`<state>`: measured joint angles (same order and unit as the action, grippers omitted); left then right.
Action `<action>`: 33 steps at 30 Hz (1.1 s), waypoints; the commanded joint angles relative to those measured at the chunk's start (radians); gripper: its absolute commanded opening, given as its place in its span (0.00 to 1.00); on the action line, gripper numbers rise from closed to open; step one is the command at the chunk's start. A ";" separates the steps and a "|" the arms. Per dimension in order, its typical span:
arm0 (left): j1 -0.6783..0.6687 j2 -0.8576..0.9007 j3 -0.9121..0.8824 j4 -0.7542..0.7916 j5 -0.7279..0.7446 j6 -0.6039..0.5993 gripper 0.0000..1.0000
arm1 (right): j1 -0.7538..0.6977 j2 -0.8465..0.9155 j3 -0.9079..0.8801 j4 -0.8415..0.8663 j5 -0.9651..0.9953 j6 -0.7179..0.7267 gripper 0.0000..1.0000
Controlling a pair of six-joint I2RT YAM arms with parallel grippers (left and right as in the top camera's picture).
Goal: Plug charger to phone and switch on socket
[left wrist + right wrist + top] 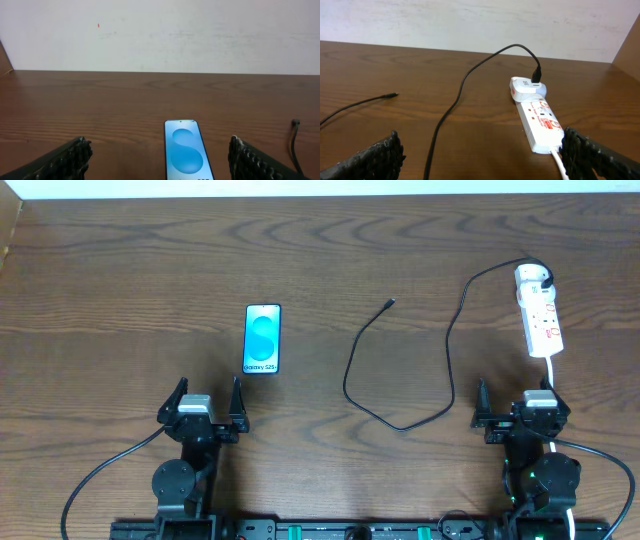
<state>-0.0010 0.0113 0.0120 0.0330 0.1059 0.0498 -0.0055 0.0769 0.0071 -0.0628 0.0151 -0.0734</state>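
Left gripper (208, 392) spread, phone (262, 338) just ahead; right gripper (519, 396) spread near socket (541, 320), charger (460, 87) adapter plugged in

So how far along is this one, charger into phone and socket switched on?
Done: the charger has its white adapter in the socket. In hand: nothing; left gripper and right gripper are open, empty. Left: plug tip lies apart from the phone; switch state unreadable.

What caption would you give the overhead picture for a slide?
Left end effector faces the phone; right end effector faces the socket; charger tip lies loose between.
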 commanded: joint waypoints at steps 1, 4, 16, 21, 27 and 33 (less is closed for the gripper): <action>0.005 -0.001 0.043 0.006 0.006 -0.002 0.89 | -0.006 0.000 -0.001 0.003 -0.006 -0.011 0.99; 0.005 -0.001 0.048 0.007 0.010 -0.002 0.89 | -0.006 0.000 0.000 0.005 -0.006 -0.011 0.99; 0.005 0.126 0.168 -0.032 0.040 -0.043 0.89 | -0.006 0.000 0.072 -0.009 -0.006 -0.011 0.99; 0.005 0.280 0.278 -0.032 0.068 -0.043 0.89 | -0.006 0.000 0.121 -0.043 -0.006 -0.011 0.99; 0.005 0.495 0.416 -0.042 0.100 -0.043 0.89 | -0.006 0.000 0.196 -0.116 -0.006 -0.036 0.99; 0.005 0.664 0.548 -0.090 0.175 -0.043 0.89 | -0.006 0.001 0.243 -0.118 -0.006 -0.037 0.99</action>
<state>-0.0010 0.6289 0.4946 -0.0467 0.2298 0.0185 -0.0055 0.0784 0.2123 -0.1768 0.0147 -0.0925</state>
